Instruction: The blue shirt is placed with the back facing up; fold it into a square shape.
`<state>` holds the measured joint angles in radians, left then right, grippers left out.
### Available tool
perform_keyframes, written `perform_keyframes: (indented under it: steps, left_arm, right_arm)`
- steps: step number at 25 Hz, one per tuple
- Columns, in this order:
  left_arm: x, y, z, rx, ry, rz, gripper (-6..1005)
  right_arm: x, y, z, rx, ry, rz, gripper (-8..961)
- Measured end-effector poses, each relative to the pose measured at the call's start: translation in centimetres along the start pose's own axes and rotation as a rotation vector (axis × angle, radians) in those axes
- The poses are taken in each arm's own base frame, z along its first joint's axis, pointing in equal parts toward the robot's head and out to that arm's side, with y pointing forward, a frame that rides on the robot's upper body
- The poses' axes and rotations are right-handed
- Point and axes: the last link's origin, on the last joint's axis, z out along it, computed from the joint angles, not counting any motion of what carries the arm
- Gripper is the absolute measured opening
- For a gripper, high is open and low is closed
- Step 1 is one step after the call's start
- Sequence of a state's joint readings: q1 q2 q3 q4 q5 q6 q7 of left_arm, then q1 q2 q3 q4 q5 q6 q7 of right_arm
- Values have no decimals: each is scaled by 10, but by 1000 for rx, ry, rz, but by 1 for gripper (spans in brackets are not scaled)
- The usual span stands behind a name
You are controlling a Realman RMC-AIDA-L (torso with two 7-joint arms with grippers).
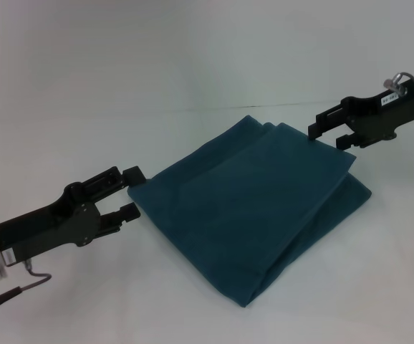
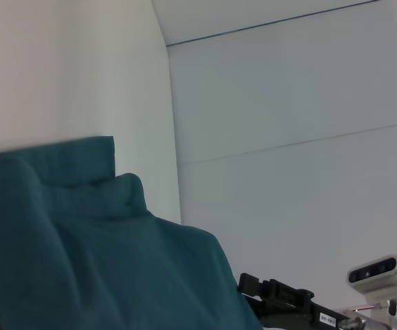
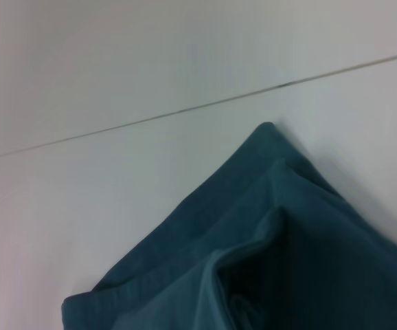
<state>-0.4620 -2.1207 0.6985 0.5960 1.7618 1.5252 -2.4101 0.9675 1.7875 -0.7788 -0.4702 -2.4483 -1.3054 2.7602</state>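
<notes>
Left gripper (image 1: 131,192): arm enters from the near left corner of the table, fingers parted, nothing held. Right gripper (image 1: 331,129): arm enters from the far right edge, fingers parted, nothing held.

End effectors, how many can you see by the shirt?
2. The left end effector sits open at the blue shirt's left corner; the right end effector is open above its far right corner.
</notes>
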Motion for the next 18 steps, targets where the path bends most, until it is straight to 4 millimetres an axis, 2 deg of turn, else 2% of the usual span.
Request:
perform_keyframes:
  steps: [8, 18]
  left_arm:
    - [1, 0, 2, 5, 6, 5, 919]
    - [3, 0, 0, -3, 28, 4, 919]
  right_arm:
    - [12, 7, 19, -69, 8, 38, 637]
    - [20, 11, 30, -109, 13, 73, 634]
